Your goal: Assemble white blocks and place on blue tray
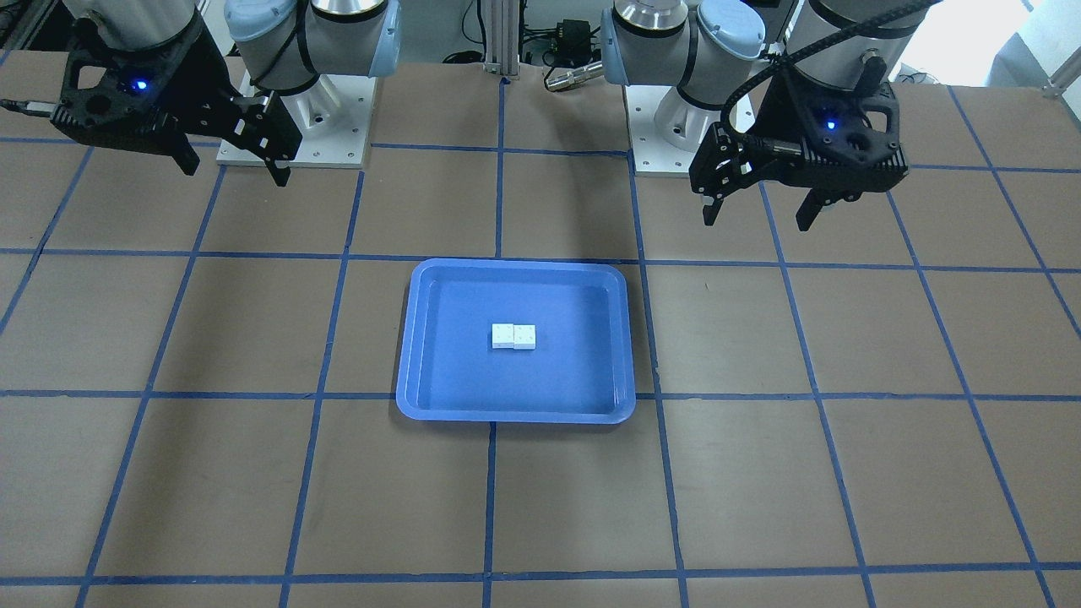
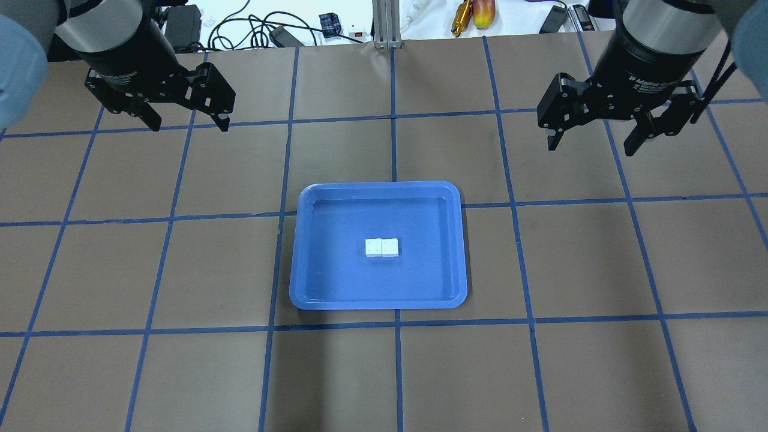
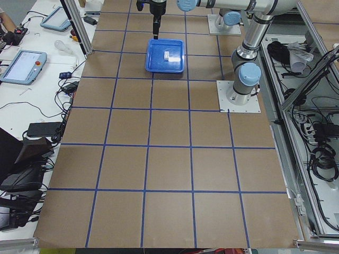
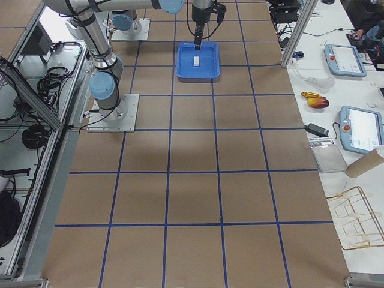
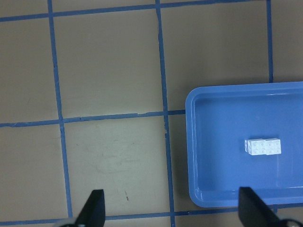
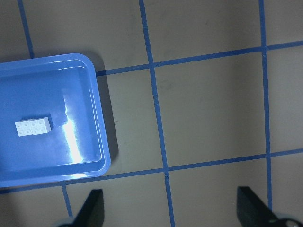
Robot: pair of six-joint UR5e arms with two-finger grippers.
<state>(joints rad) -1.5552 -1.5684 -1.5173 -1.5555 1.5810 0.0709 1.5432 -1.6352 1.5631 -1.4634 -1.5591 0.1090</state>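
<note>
The white blocks (image 2: pixel 382 247) lie in the middle of the blue tray (image 2: pixel 298 258), pressed together side by side so that they read as one short bar; whether they are locked or only touching cannot be told. The tray sits flat at the centre of the counter (image 2: pixel 180 270), straddling the blue tape lines (image 2: pixel 393 138) that divide the brown surface into squares.

The left tool (image 2: pixel 191 125) hangs above the counter at the far left, well apart from the tray; its fingers are spread wide and there is nothing between them. The right tool (image 2: pixel 591 147) hangs at the far right, likewise well apart from the tray; its fingers are also spread wide, with nothing between them.

In the left wrist view both fingertips frame bare counter, with the tray and blocks off to the right; in the right wrist view the tray and blocks lie off to the left.
</note>
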